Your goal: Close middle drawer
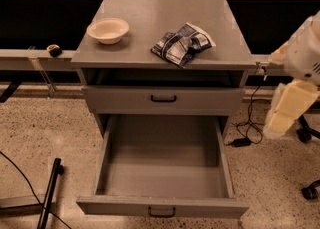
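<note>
Grey metal middle drawer (pixel 162 173): fully open; approach step. Cream gripper (pixel 286 107) right of it, open and empty. Next: reach front, push inward.

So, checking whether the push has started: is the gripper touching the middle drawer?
Apart. The camera view shows the gripper off to the right of the cabinet, with floor visible between it and the open middle drawer.

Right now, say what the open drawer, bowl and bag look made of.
Middle drawer: likely painted metal, matte grey, thin flat walls. Bowl: pale, matte, perhaps paper or plastic. Bag: crinkled glossy film, probably foil-plastic. Gripper hangs right of the cabinet, apart from the drawer.
</note>
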`<action>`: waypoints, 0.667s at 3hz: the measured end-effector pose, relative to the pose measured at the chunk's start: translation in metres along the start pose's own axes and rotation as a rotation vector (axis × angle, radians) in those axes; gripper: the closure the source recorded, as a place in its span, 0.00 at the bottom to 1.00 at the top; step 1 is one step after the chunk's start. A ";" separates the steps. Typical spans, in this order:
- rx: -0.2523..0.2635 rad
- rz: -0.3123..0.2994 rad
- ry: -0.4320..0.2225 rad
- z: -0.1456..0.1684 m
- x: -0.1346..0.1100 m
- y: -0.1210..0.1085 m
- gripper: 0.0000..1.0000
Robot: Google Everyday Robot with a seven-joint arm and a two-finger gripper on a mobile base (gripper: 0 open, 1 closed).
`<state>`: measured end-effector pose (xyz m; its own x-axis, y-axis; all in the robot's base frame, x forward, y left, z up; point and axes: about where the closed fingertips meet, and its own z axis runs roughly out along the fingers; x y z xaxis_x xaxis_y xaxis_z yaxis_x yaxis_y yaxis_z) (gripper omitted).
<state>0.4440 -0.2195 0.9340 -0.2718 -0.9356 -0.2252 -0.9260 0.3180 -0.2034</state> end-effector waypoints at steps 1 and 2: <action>-0.054 0.083 -0.045 0.072 0.013 0.019 0.00; -0.122 0.109 -0.130 0.146 0.017 0.054 0.00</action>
<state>0.4282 -0.1957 0.7800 -0.3432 -0.8668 -0.3618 -0.9201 0.3878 -0.0561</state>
